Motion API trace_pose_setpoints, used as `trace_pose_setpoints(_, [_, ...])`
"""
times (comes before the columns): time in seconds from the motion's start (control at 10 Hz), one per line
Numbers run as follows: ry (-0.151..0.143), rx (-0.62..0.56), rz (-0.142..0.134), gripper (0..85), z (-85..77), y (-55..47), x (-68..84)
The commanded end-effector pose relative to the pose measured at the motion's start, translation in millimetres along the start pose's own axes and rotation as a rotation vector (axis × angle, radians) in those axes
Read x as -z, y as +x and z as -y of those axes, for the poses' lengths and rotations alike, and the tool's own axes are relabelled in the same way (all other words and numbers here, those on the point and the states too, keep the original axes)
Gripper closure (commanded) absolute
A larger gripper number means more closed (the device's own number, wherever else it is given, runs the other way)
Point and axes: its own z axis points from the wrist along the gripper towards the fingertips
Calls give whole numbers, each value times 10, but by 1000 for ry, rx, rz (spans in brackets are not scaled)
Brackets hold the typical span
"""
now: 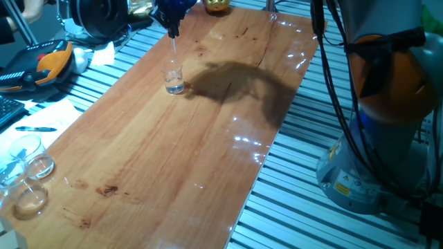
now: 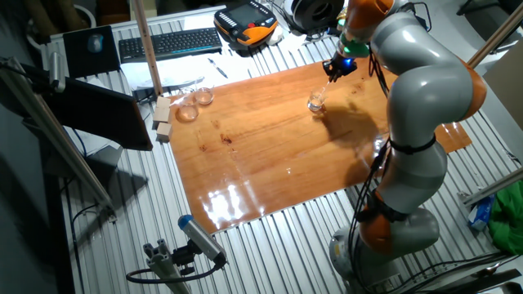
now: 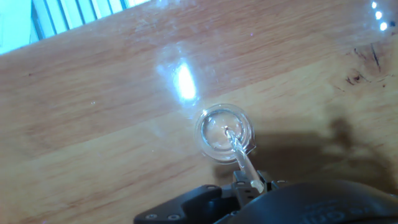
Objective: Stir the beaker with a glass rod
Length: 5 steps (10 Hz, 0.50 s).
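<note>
gripper [image 1: 172, 29] hangs over the far end of the wooden table [image 1: 173, 159], fingers clamped on the top of the glass rod [image 1: 173, 50]. rod runs down near vertical, slight tilt, lower end inside the beaker [image 1: 174, 79].

hand view: looking straight down the rod [image 3: 239, 154] into the beaker mouth [image 3: 214, 146]. tip sits inside the rim, about mid-circle, a little toward the gripper side. cannot tell if it touches the bottom or the liquid; glass on glass, too clear.

other fixed view: beaker [image 2: 316, 102] stands upright on the board, alone, well apart from the group of larger glass dishes [image 2: 194, 104] near the opposite edge and the wooden blocks [image 2: 163, 118] beside them. arm's shadow falls on the wood next to the beaker.

progress, as judged: rod picked up and inserted — done. stirring itself either in hand or about to start; one moment shows no swirl either way. left: circle the tip inside the wall without tipping the light beaker, then lift out clear.
</note>
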Motion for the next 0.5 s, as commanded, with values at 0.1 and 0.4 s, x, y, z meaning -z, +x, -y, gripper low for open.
trace_pose_setpoints(0.1, [8,17,-23,850,0,0,-10])
trace_pose_setpoints(0.4, [30,50,-57,850,-8,-10,-37])
